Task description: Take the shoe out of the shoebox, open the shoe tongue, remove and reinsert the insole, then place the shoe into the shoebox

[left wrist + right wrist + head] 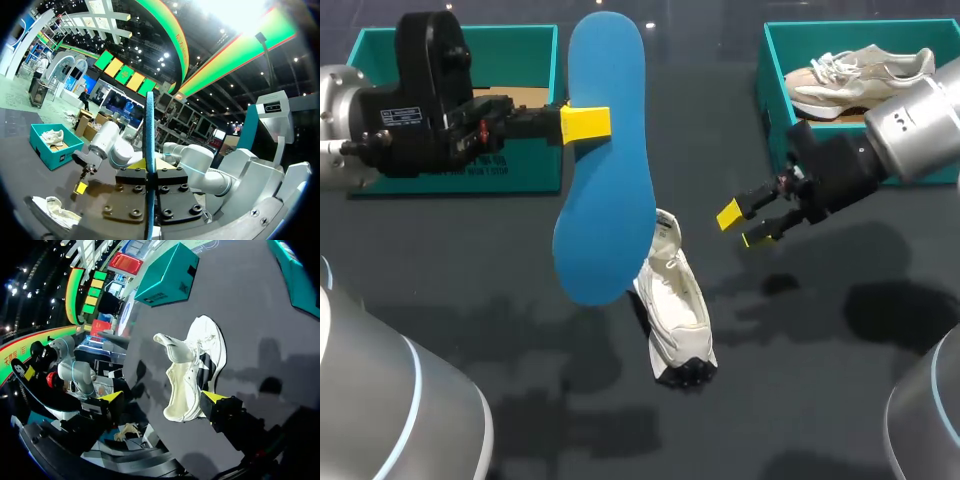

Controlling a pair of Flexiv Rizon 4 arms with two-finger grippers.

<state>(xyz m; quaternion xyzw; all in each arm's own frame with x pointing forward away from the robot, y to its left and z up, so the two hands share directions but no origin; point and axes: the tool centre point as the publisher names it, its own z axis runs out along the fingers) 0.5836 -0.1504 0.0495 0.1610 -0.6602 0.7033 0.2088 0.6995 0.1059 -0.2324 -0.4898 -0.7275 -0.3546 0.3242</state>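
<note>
My left gripper [585, 123] is shut on a blue insole [605, 160] and holds it upright above the table; in the left wrist view the insole [149, 145] shows edge-on between the yellow tips of the gripper [150, 167]. A white shoe [675, 305] lies on the dark table below the insole, its tongue [172, 347] pulled open. My right gripper [745, 225] hovers open just right of the shoe, holding nothing. In the right wrist view the shoe [192, 372] lies ahead of the open right gripper [164, 397].
A teal shoebox [460, 160] stands at the back left behind my left arm. A second teal shoebox [775, 70] at the back right holds another pale shoe [860, 75]. Bare dark table surrounds the white shoe.
</note>
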